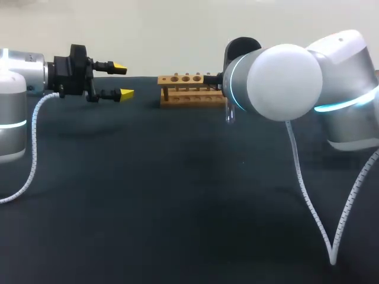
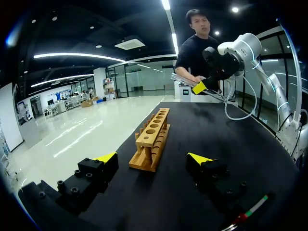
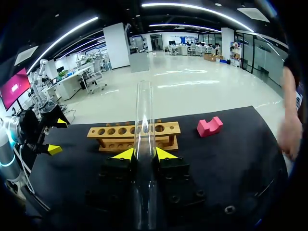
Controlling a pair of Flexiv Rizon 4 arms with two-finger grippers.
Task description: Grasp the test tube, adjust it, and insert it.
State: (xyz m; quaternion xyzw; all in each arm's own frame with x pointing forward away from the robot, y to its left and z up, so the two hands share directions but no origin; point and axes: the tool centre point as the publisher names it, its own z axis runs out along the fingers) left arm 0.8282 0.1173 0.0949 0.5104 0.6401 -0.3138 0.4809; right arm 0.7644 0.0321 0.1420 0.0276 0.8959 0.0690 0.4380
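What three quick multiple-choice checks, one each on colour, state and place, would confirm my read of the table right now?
1. The block beside the rack is: A green, B pink, C blue.
2. The left gripper is: A shut on the rack, B shut on the block, C open and empty.
3. The test tube is: A between the fingers of the right gripper, B standing in the rack, C in the left gripper.

Key: B, the right wrist view shows it pink. C, its yellow tips stand wide apart and grip nothing. A, both fingers press the tube from two sides, and it is clear of the rack.
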